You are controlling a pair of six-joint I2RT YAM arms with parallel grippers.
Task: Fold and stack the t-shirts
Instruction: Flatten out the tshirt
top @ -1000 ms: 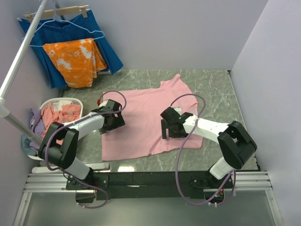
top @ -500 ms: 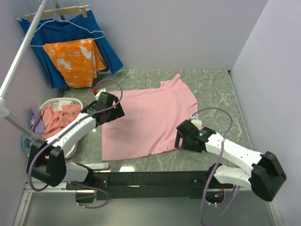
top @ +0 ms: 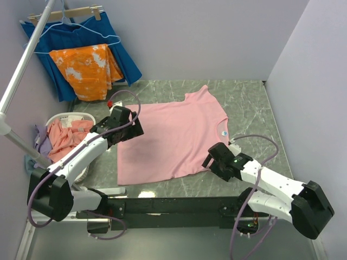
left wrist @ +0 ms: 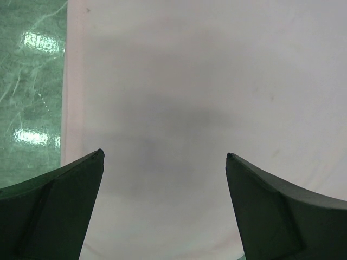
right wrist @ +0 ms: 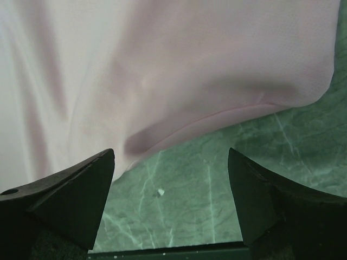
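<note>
Two white-and-black arms on a black rail

The left arm (top: 81,154) and the right arm (top: 271,184) have smooth white shells between chunky black joint housings. A thin mauve cable (top: 255,136) runs in loose loops along each arm, from the base up to the wrist. The left gripper (top: 136,131) and the right gripper (top: 207,161) are boxy black blocks. From the wrist cameras their fingers (left wrist: 51,214) show as matt dark wedges with straight edges, narrowing to blunt tips. Both bases are bolted to a black rail (top: 162,206), which is backed by a ribbed silver metal frame (top: 54,208).
</note>
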